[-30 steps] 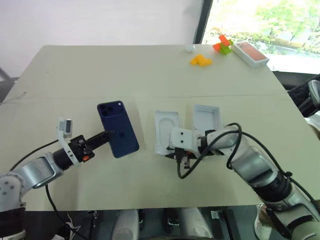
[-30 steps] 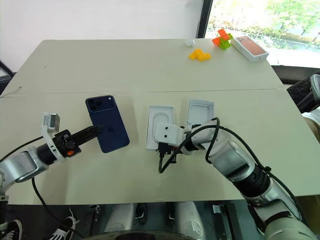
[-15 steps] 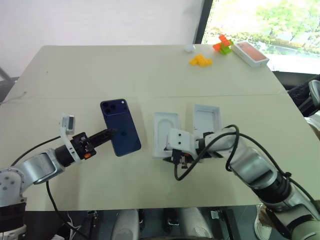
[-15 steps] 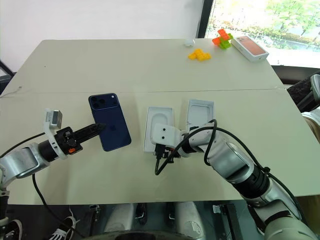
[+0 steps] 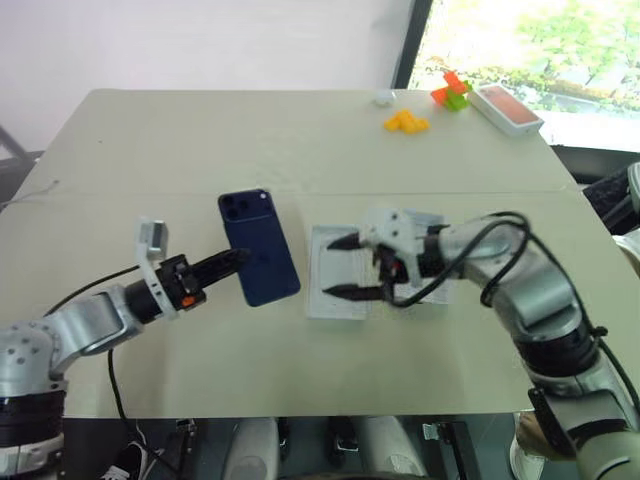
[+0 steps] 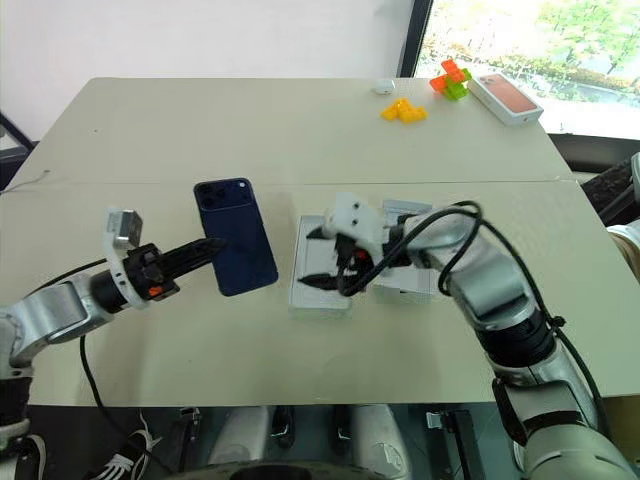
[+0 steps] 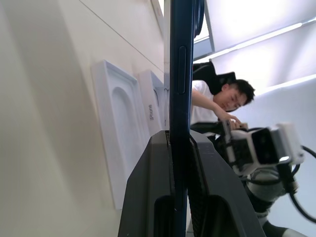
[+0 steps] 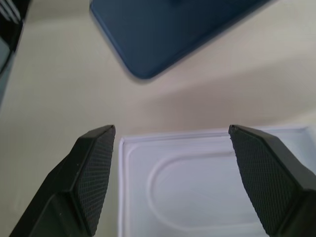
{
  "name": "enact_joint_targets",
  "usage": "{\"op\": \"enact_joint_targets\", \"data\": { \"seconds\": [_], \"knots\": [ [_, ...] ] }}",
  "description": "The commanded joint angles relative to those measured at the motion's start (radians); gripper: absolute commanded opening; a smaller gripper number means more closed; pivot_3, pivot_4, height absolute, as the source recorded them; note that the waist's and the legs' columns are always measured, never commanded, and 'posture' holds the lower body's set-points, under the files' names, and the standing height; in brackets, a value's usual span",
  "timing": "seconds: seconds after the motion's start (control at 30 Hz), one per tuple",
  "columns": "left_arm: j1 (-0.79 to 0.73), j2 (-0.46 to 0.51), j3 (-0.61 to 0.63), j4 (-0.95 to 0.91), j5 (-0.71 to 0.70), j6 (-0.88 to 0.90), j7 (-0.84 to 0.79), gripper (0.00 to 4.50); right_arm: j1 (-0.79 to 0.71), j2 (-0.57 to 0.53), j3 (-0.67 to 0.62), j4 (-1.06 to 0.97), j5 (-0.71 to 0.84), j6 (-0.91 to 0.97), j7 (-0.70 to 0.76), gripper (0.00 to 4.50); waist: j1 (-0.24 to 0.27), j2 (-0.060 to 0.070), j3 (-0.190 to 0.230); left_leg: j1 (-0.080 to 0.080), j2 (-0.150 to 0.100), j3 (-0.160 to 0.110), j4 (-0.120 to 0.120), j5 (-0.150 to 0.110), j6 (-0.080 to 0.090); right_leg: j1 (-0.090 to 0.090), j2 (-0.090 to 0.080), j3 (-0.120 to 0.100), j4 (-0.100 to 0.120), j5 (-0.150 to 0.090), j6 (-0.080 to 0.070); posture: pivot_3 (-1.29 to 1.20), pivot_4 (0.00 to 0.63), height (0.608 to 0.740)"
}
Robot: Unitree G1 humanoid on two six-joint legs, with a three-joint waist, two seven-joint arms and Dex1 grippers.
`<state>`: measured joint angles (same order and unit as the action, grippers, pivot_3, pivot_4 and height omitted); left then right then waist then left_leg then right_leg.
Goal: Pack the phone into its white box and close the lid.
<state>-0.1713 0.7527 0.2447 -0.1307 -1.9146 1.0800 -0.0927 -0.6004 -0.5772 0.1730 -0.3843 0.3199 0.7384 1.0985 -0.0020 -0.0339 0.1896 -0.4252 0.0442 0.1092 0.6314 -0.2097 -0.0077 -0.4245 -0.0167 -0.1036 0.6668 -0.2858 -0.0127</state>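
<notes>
Navy, the one phone is sitting clamped in the left gripper, while the right gripper is hovering spread wide, empty, over one of two white trays

From my station the phone reads as glossy dark navy, smooth as glass on its back, with a satin-looking edge in the left wrist view. The left gripper has matt black plastic fingers; the right gripper has fingers covered with a finely knurled, rough black texture. The thin white tray with the oval recess looks like smooth matt moulded card or plastic; I can't tell which. The worktop is a matt, pale beige surface. The small blocks far right look like shiny coloured plastic.
</notes>
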Motion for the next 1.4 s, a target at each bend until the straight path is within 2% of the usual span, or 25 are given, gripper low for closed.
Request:
{"op": "enact_joint_targets", "data": {
  "seconds": [0.03, 0.23, 0.33, 0.4, 0.43, 0.63, 0.83, 1.1, 1.4],
  "knots": [
    [-0.074, 0.015, -0.102, -0.031, -0.003, 0.047, 0.024, 0.00, 0.094, -0.020, -0.111, 0.044, 0.060, -0.218, 0.071, 3.85, 0.007, 0.000, 0.000, 0.000, 0.000, 0.000, 0.000, 0.000, 0.000, 0.000, 0.000, 0.000, 0.000, 0.000, 0.000, 0.00, 0.150, 0.737],
    [-0.194, -0.038, -0.199, 0.061, 0.056, 0.066, 0.029, 0.00, 0.158, -0.088, -0.172, 0.155, 0.031, -0.429, 0.103, 3.85, 0.012, 0.001, 0.000, 0.001, 0.000, 0.000, 0.001, 0.000, 0.000, 0.000, 0.001, 0.000, 0.001, 0.000, 0.000, 0.00, 0.150, 0.737],
    [-0.241, -0.059, -0.214, 0.121, 0.097, 0.087, 0.007, 0.00, 0.167, -0.120, -0.169, 0.190, 0.042, -0.421, 0.111, 3.85, 0.011, 0.001, 0.000, 0.002, 0.000, 0.000, 0.001, 0.001, 0.000, 0.001, 0.001, 0.000, 0.002, 0.000, 0.000, 0.00, 0.150, 0.737],
    [-0.274, -0.077, -0.220, 0.168, 0.119, 0.100, 0.000, 0.00, 0.176, -0.136, -0.171, 0.194, 0.051, -0.417, 0.113, 4.43, 0.012, 0.001, 0.000, 0.002, 0.001, 0.000, 0.001, 0.001, -0.001, 0.001, 0.002, 0.000, 0.002, 0.000, 0.000, 0.00, 0.150, 0.737],
    [-0.289, -0.089, -0.225, 0.186, 0.143, 0.107, -0.007, 0.00, 0.182, -0.136, -0.176, 0.192, 0.050, -0.432, 0.106, 4.47, 0.013, 0.001, 0.000, 0.002, 0.001, 0.000, 0.001, 0.001, -0.001, 0.001, 0.002, 0.000, 0.002, 0.000, 0.000, 0.00, 0.150, 0.737],
    [-0.358, -0.160, -0.213, 0.295, 0.234, 0.150, -0.037, 0.00, 0.216, -0.138, -0.184, 0.179, 0.050, -0.481, 0.081, 4.47, 0.015, 0.001, 0.000, 0.001, 0.001, 0.000, 0.002, 0.001, -0.001, 0.002, 0.002, 0.000, 0.002, 0.000, 0.000, 0.00, 0.150, 0.737],
    [-0.412, -0.232, -0.181, 0.381, 0.246, 0.190, -0.020, 0.00, 0.233, -0.140, -0.162, 0.174, 0.034, -0.492, 0.066, 4.47, 0.014, 0.001, 0.000, 0.001, 0.001, 0.000, 0.002, 0.001, -0.001, 0.002, 0.002, 0.000, 0.002, 0.001, 0.000, 0.00, 0.150, 0.737],
    [-0.424, -0.261, -0.187, 0.372, 0.340, 0.251, -0.046, 0.00, 0.217, -0.135, -0.131, 0.186, 0.010, -0.498, 0.050, 4.47, 0.014, 0.001, 0.000, 0.002, 0.001, 0.000, 0.003, 0.003, -0.005, 0.002, 0.002, 0.000, 0.003, 0.001, 0.000, 0.00, 0.150, 0.737],
    [-0.432, -0.331, -0.145, 0.398, 0.382, 0.280, -0.026, 0.00, 0.207, -0.129, -0.108, 0.199, -0.017, -0.518, 0.028, 4.47, 0.015, 0.001, 0.000, 0.002, 0.001, 0.000, 0.003, 0.003, -0.005, 0.002, 0.002, 0.000, 0.003, 0.001, 0.000, 0.00, 0.150, 0.737]
  ]
}}
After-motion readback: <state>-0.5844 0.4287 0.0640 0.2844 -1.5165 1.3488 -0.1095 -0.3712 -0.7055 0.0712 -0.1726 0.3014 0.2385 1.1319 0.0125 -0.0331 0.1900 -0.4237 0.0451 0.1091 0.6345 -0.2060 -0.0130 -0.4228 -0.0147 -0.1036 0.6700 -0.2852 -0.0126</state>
